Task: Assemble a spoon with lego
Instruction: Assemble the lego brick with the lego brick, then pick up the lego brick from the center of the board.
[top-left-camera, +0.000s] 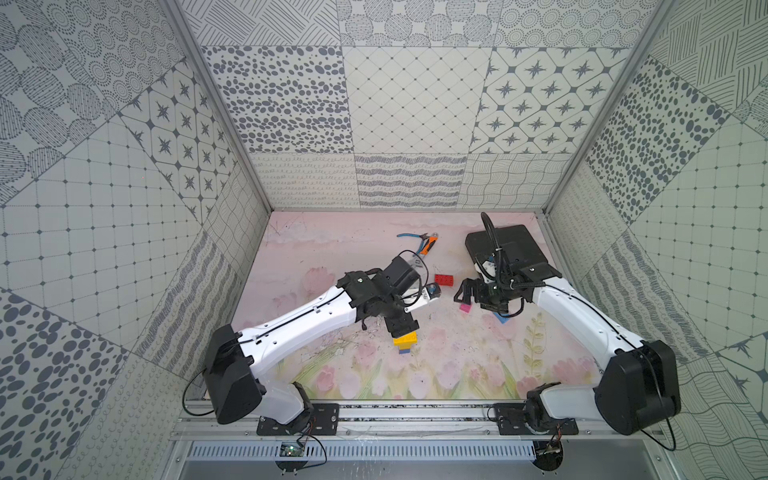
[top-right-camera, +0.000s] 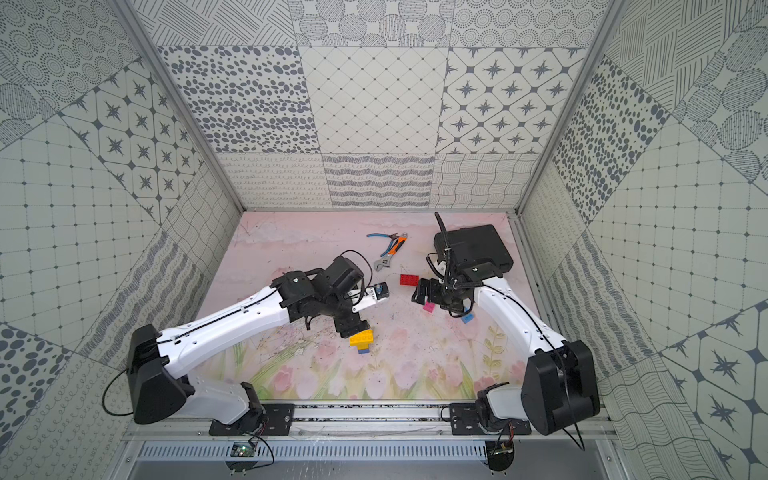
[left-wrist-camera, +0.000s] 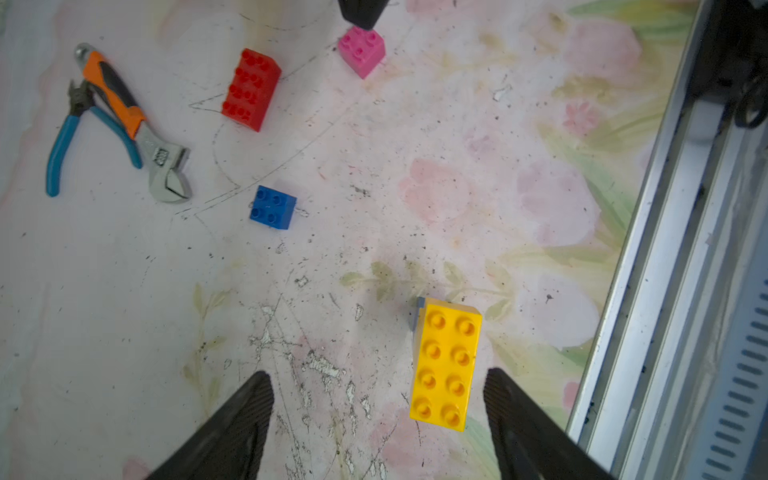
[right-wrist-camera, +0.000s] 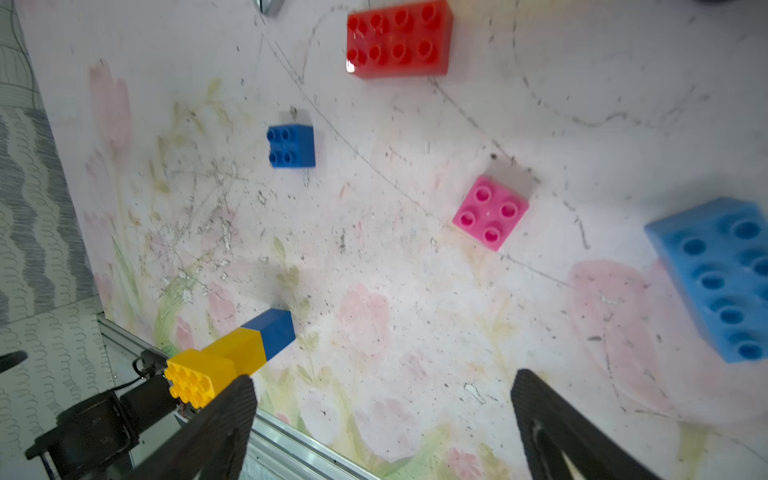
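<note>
The spoon stands on the mat as a short stack (top-left-camera: 405, 343) (top-right-camera: 361, 341): a yellow oblong brick (left-wrist-camera: 446, 365) on top, a smaller yellow brick (right-wrist-camera: 243, 349) under it and a blue one (right-wrist-camera: 272, 330) at the base. My left gripper (left-wrist-camera: 378, 399) hangs open well above it, clear of the top brick. Loose lego lies further back: a red oblong brick (top-left-camera: 444, 280) (right-wrist-camera: 399, 39), a blue square brick (left-wrist-camera: 272, 207) (right-wrist-camera: 291, 145), a pink square brick (top-left-camera: 465, 308) (right-wrist-camera: 490, 212) and a light blue oblong brick (top-left-camera: 501, 319) (right-wrist-camera: 719, 278). My right gripper (top-left-camera: 463, 291) (right-wrist-camera: 386, 399) is open and empty over the pink brick.
Blue-handled pliers (top-left-camera: 409, 237) (left-wrist-camera: 62, 153) and an orange-handled wrench (top-left-camera: 428, 247) (left-wrist-camera: 137, 124) lie at the back of the mat. A metal rail (left-wrist-camera: 665, 249) runs along the front edge, close to the stack. Patterned walls close in the sides and back.
</note>
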